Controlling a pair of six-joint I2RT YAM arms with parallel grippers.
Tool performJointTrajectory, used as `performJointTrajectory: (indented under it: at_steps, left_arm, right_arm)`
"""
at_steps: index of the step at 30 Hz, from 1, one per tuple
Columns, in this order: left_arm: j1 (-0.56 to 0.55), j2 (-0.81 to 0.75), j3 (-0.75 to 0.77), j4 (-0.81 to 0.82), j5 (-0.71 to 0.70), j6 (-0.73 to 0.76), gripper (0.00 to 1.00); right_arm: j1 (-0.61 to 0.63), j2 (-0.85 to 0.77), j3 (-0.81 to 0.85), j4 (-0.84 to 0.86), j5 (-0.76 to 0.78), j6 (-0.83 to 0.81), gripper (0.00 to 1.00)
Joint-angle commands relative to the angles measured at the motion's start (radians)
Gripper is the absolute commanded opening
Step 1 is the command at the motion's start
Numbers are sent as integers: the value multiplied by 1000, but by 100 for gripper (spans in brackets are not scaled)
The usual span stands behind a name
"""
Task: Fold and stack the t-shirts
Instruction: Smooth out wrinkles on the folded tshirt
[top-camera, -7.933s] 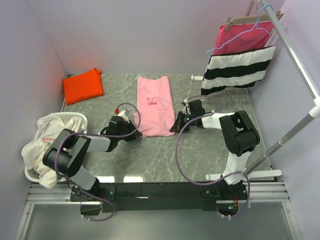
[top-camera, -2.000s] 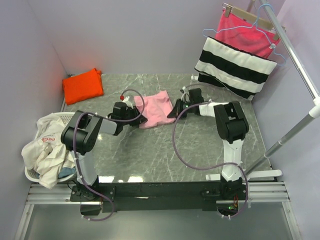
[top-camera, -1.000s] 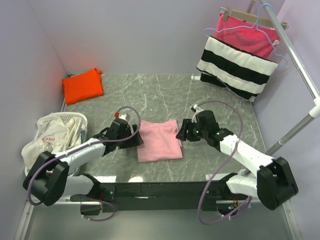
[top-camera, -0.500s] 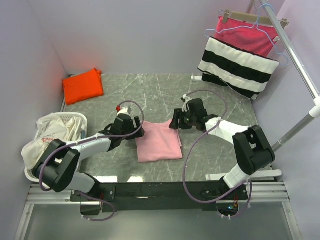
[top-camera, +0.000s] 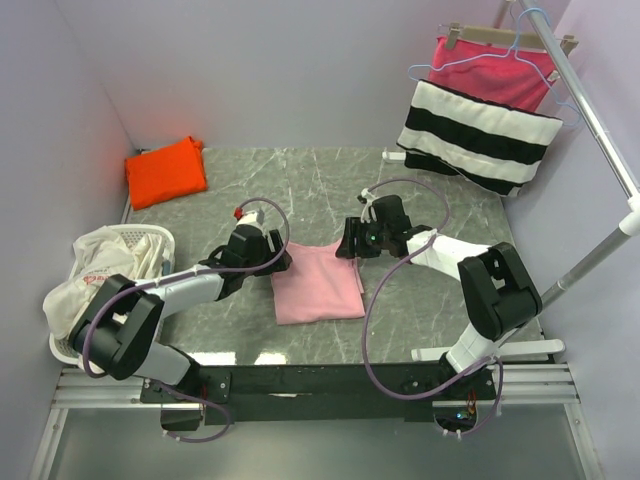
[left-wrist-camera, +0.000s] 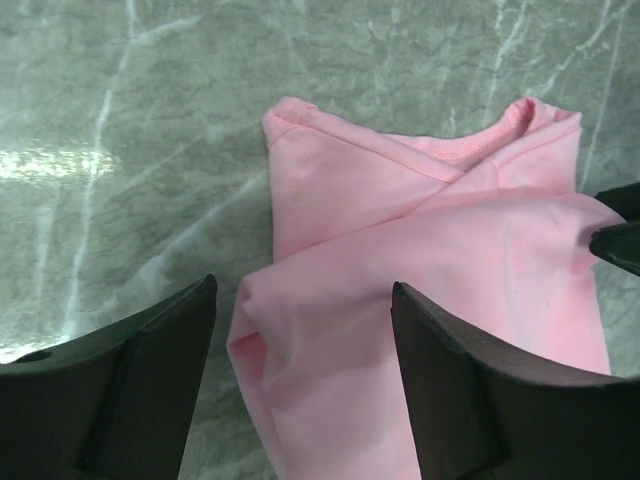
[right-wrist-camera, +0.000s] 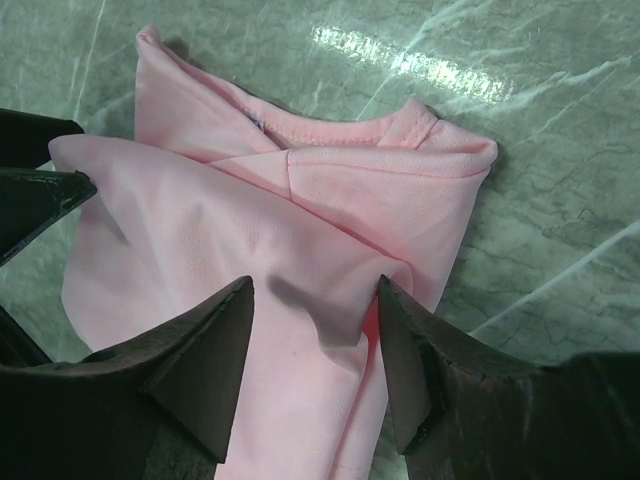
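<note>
- Tees sit in two spots on the grey bench (top-camera: 430, 300).
- The pink tee (top-camera: 318, 285) lies folded near the middle of the bench, a bit toward the near edge.
- It is not quite neat. From the wrist views, the neck end (left-wrist-camera: 500, 130) points away and the top layer lies over it at a slant.
- The orange tee (top-camera: 165, 172) lies folded in the far left corner, well apart from the pink tee.
- The left hand (top-camera: 278, 262) is low at the far left corner of the pink tee.
- In its own view, the left hand (left-wrist-camera: 302, 295) is released. Its two fingers are spread wide, and a puffed-up bit of the pink tee's edge lies between them. Neither finger pinches the cloth.
- The right hand (top-camera: 345, 248) is low at the far right corner of the pink tee.
- In its own view, the right hand (right-wrist-camera: 315, 290) is released too. Its fingers are apart, with the pink tee (right-wrist-camera: 200, 220) under the gap.
- The two hands face each other across the tee. Each wrist view shows a dark tip of the other hand at the side.
- A basket (top-camera: 140, 235) sits at the left edge of the bench, and white clothes (top-camera: 90, 290) spill over its side.
- A striped cloth (top-camera: 478, 135) and a red-pink cloth (top-camera: 490, 70) on a hanger (top-camera: 440, 68) hang from a rail (top-camera: 590, 100) at the far right.
</note>
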Motion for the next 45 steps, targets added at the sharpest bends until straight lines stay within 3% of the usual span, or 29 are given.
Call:
performJointTrajectory:
  at_steps: [1, 7, 8, 10, 12, 15, 19, 27, 33, 45]
  left_arm:
    - [2, -8, 23, 54, 59, 19, 74]
    - [2, 9, 7, 80, 99, 7, 59]
    - [2, 14, 6, 86, 109, 9, 54]
    - [2, 25, 7, 90, 108, 7, 39]
    - [3, 29, 15, 97, 106, 10, 21]
    - [2, 29, 50, 87, 108, 25, 6]
    - [2, 22, 113, 41, 99, 68, 1]
    - [15, 37, 196, 41, 113, 113, 1]
    - [58, 171, 237, 112, 165, 110, 1]
    - [138, 396, 403, 256, 221, 167, 2]
  right_arm:
    - [-9, -8, 6, 10, -19, -12, 58]
    - [-7, 9, 18, 4, -36, -8, 43]
    - [-7, 13, 20, 4, -44, -9, 36]
    - [-9, 15, 18, 11, -57, -11, 21]
    - [-7, 14, 21, 10, -62, -17, 14]
    - [-9, -11, 9, 11, -54, -17, 7]
    - [-10, -72, -12, 17, -35, -17, 3]
    - [-24, -192, -41, 2, 42, -20, 4]
    - [-41, -79, 11, 20, 77, -11, 4]
    - [-42, 44, 78, 109, 379, 5, 3]
